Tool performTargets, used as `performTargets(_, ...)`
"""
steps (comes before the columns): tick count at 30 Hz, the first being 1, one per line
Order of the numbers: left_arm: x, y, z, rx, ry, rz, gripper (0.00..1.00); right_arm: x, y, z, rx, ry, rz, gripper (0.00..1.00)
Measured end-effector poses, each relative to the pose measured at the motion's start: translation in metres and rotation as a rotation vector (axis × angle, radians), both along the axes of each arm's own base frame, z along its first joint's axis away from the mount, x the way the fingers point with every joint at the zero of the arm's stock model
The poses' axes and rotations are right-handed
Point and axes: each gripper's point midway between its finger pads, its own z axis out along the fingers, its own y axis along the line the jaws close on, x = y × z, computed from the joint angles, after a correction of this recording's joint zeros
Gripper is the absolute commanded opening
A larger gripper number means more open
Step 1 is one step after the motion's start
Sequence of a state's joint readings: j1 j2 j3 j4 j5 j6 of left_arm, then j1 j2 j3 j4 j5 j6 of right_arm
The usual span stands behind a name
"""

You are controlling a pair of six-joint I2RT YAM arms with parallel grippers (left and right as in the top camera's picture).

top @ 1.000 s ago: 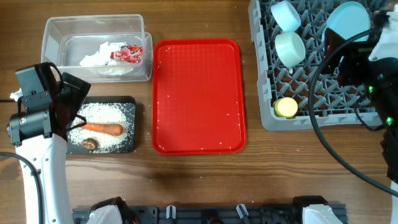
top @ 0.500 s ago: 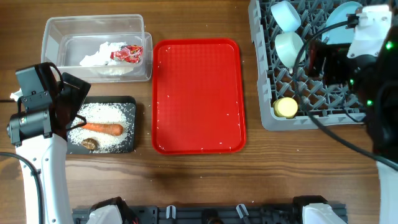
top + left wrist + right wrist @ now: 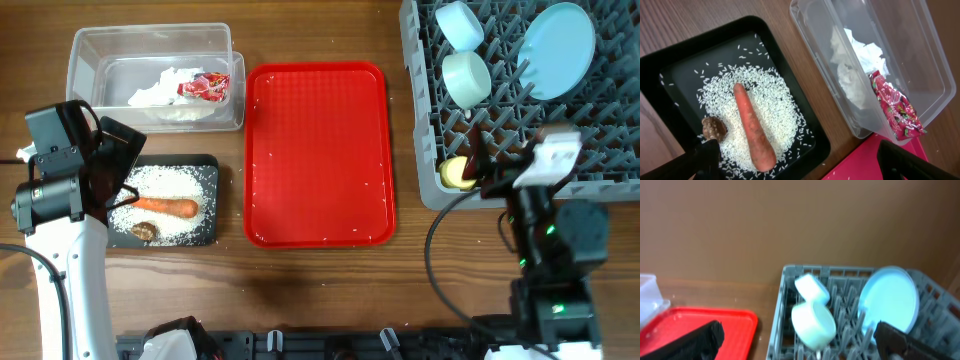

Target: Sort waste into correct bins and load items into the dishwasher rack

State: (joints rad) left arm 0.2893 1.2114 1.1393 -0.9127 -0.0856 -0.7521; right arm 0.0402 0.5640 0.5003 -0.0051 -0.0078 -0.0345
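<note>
The clear box (image 3: 100, 40) holds the white tissue (image 3: 160, 88) and red wrapper (image 3: 205, 87). The black tray (image 3: 212, 165) holds rice (image 3: 175, 185), the carrot (image 3: 165, 207) and the brown lump (image 3: 144, 231). The grey rack (image 3: 412, 100) holds the blue plate (image 3: 558, 50), blue bowl (image 3: 460, 25), green bowl (image 3: 466, 78) and yellow cup (image 3: 458, 172). No spoon shows. My left gripper (image 3: 115, 160) is open and empty above the tray's left end; the carrot (image 3: 754, 127) lies in the rice below it. My right gripper (image 3: 492, 170) is open and empty at the rack's front edge.
The flat red serving tray (image 3: 318, 155) lies in the middle with nothing on it. It also shows in the right wrist view (image 3: 690, 320), left of the rack (image 3: 785, 305). Bare wooden table lies along the front.
My right arm has drawn back from over the rack's far right to its front edge, uncovering the blue plate. My left arm has not moved.
</note>
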Motion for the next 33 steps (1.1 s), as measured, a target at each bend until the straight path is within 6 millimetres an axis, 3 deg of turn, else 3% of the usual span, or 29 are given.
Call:
performTargets(7,0.000,0.000,0.000,-0.001,0.001,0.000,1.00,-0.023,-0.001,-0.080,0.078,-0.030,-0.004,1.00)
performTargets(11,0.000,0.000,0.000,0.000,0.000,0.000,1.00,-0.030,-0.001,-0.098,0.125,-0.035,-0.004,1.00)
performTargets(15,0.000,0.000,0.000,0.000,0.000,0.000,1.00,-0.032,0.001,-0.105,0.143,-0.035,0.004,1.00)
performTargets(21,0.000,0.000,0.000,-0.001,0.001,0.000,1.00,-0.036,0.002,-0.137,0.146,0.079,0.003,1.00)
performTargets(23,0.000,0.000,0.000,-0.001,0.001,0.000,1.00,-0.038,0.002,-0.139,0.146,0.077,0.004,1.00)
performTargets(28,0.000,0.000,0.000,-0.001,0.001,0.000,1.00,-0.043,0.003,-0.110,0.154,-0.046,0.019,1.00)
performTargets(33,0.000,0.000,0.000,-0.001,0.001,0.000,1.00,-0.043,0.003,-0.109,0.154,-0.049,0.020,1.00)
